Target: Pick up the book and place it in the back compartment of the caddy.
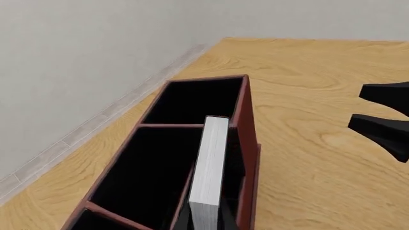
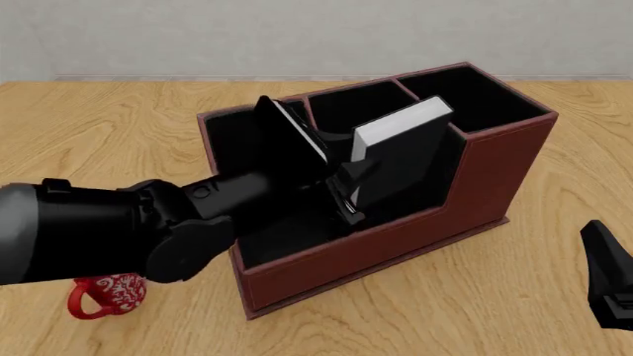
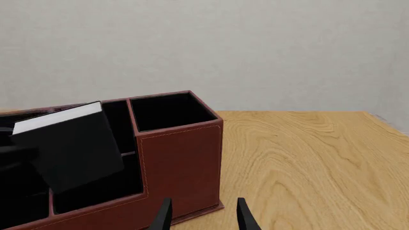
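The left gripper (image 2: 348, 189) clamps the tilted book (image 2: 404, 152) above the caddy (image 2: 396, 237), while the right gripper (image 3: 201, 215) hangs open, holding nothing.

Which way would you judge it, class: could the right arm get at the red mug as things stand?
Probably not: the mug sits at the table's left, with the left arm and the caddy between it and the right gripper.

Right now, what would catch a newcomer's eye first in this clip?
The left gripper holding the black book tilted over the reddish-brown caddy, its lower end down inside near the lowered wall. The right gripper waits open and apart, near the caddy's tall end. A red-and-white mug peeks out beneath the left arm.
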Controlling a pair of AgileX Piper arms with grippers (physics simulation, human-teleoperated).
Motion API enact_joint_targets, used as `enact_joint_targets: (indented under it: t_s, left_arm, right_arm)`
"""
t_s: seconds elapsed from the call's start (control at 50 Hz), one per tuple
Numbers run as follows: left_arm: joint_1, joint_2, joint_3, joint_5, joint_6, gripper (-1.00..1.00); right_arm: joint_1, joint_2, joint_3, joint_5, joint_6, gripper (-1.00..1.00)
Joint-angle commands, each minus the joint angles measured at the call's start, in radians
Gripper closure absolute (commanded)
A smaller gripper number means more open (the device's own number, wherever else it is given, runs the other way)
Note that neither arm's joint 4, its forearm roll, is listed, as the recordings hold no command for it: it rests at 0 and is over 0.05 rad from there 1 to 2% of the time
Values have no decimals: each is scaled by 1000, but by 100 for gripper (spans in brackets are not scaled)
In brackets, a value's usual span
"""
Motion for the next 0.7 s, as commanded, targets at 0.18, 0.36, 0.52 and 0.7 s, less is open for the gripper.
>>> enact_joint_targets:
  t_s: [0.18, 0.36, 0.52, 0.7]
  left_arm:
    - [15, 85, 3, -72, 3, 100]
    - [20, 120, 6, -97, -16, 100]
    - [24, 159, 18, -132, -24, 100]
    - [29, 188, 25, -158, -31, 100]
  right_arm:
    - [0, 0, 0, 0, 0, -100]
    - [0, 0, 0, 0, 0, -100]
    - [0, 0, 0, 0, 0, -100]
    - [0, 0, 0, 0, 0, -100]
